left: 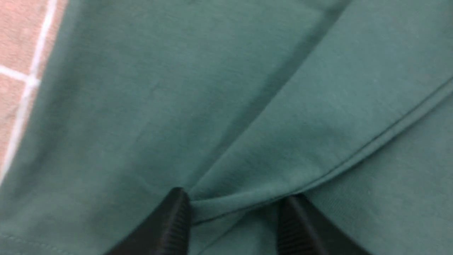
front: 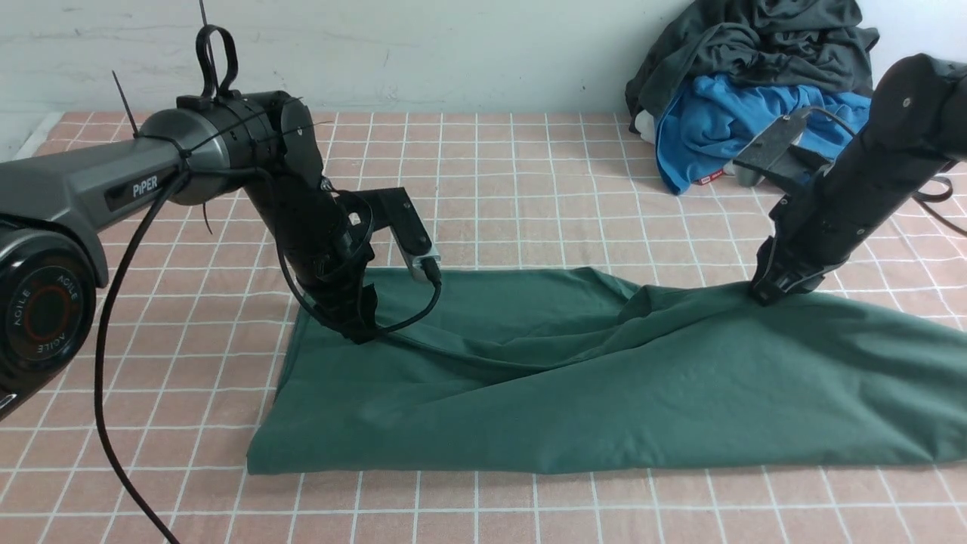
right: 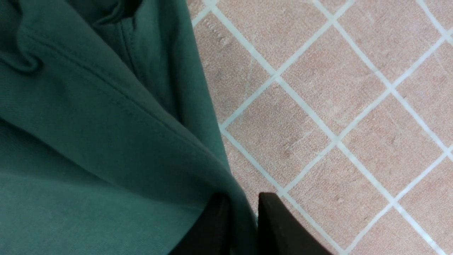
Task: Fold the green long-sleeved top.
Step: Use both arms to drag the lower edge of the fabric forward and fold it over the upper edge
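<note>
— Left hand (left: 235, 205) state?
— Down on the top (front: 604, 378), near its far-left corner. Fingers (left: 173, 219) stand apart with a ridge of cloth bunched between them. Can't tell if they press it, so I read the jaws as open.
— Right hand (right: 244, 202)?
— Nearly closed and pinching the top's stitched edge on the far side, toward the right end. In the front view the cloth rises to a small peak at the tips.
— Where's the top overall?
— On the table (front: 491, 189), spread wide left to right in front of the robot. Near edge is fairly straight, with creases running diagonally through the middle. Right end runs out of the front view.
— Anything else?
— Grey garment (front: 755, 45) heaped over a blue garment (front: 725, 128) at the far right by the wall (front: 453, 53), apart from the top.
</note>
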